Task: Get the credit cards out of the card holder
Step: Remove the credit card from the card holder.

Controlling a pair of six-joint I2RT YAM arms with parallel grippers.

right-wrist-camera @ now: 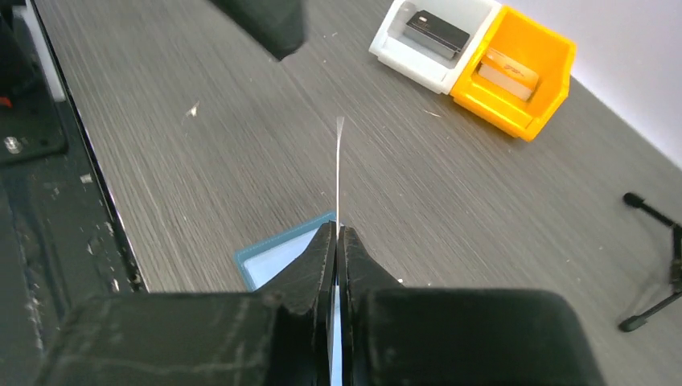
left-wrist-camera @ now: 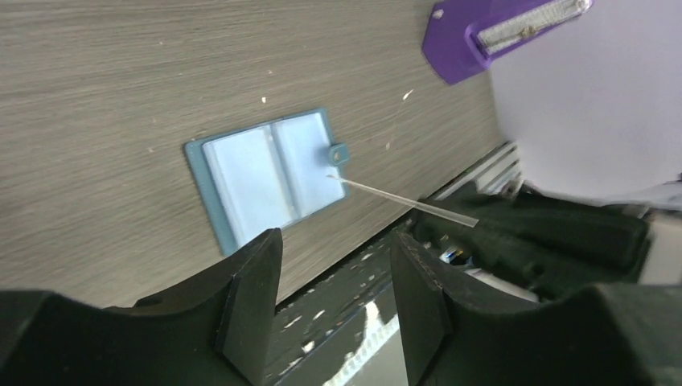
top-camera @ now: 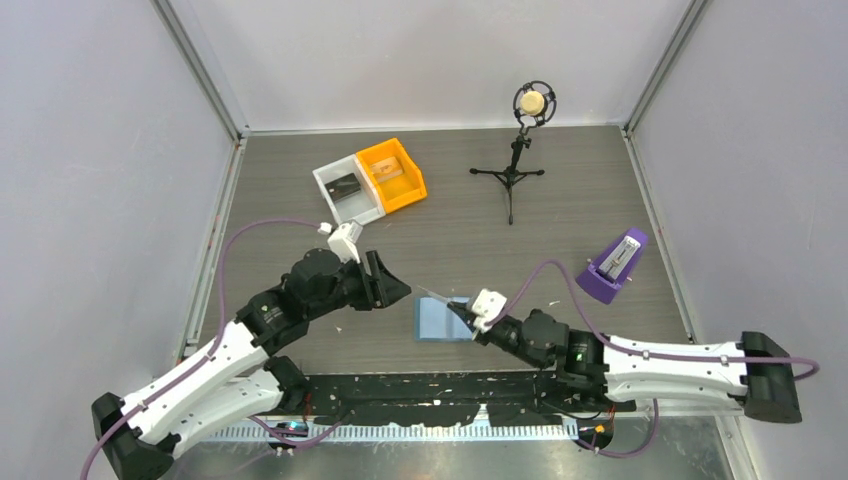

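Cards: black card [top-camera: 345,185] in white bin [top-camera: 326,183], tan card [top-camera: 390,170] in orange bin [top-camera: 412,192], far left of table; both well apart from holder.
Left gripper [top-camera: 397,290]: jaws apart, empty, hanging just left of holder.
Holder [top-camera: 440,324]: lying open and flat near front edge, between both grippers; pockets look empty.
Sheet [right-wrist-camera: 339,161]: thin, seen edge-on, jutting from right jaws over holder; possibly a card, face not shown; tip high above holder, well clear of clasp.
Right gripper [top-camera: 458,310]: clamped together on sheet, well above holder's right side.
Step, judged: passing sheet to left gripper.
Doing it well: firm pinch; lift up first so the edge misses the clasp and does not drag holder; left jaws ready to take the sheet.
Surface: table [top-camera: 560,200] grey wood-grain, flat, dotted with pale specks.
Room: pale walls [top-camera: 430,60] on three sides; mic stand [top-camera: 512,175] far back; purple stand [top-camera: 610,272] at right.
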